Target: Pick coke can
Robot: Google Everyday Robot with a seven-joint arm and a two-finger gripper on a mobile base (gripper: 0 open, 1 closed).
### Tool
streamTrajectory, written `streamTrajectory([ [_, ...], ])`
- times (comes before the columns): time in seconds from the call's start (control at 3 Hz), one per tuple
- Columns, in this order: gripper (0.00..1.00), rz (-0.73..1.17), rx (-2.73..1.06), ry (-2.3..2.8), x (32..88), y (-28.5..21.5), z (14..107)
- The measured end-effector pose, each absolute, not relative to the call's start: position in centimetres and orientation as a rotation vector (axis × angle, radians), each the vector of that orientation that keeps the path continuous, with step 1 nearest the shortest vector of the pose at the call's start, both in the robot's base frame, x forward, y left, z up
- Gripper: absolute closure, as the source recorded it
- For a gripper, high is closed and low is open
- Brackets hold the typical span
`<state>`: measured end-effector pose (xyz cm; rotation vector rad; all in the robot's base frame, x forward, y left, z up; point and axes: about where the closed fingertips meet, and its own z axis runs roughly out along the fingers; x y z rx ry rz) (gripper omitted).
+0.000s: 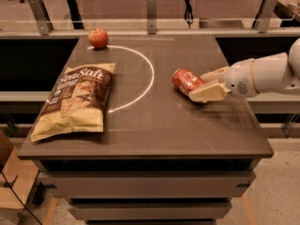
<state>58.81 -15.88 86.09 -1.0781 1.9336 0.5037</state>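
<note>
The coke can [185, 80] is a small red can with white lettering. It lies on its side right of the table's middle, just outside the white arc. My gripper [198, 86] reaches in from the right on a white arm and sits at the can's right end, touching or nearly touching it. The can's right end is hidden behind the gripper. The can rests on the table top.
A large tan chip bag [75, 100] lies flat on the left side of the dark table [154, 135]. A red apple [98, 38] sits at the far left corner. A railing with metal posts [151, 7] runs behind the table.
</note>
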Motion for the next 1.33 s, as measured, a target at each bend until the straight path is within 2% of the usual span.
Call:
streamTrajectory([
  [0.33,0.88,0.493,-1.102,1.923,58.8,-15.3,86.5],
  [0.67,1.00,0.474,-1.141,1.907,58.9,-14.6,87.2],
  [1.33,1.00,0.450,-1.183,1.824,59.4,-13.8,91.1],
])
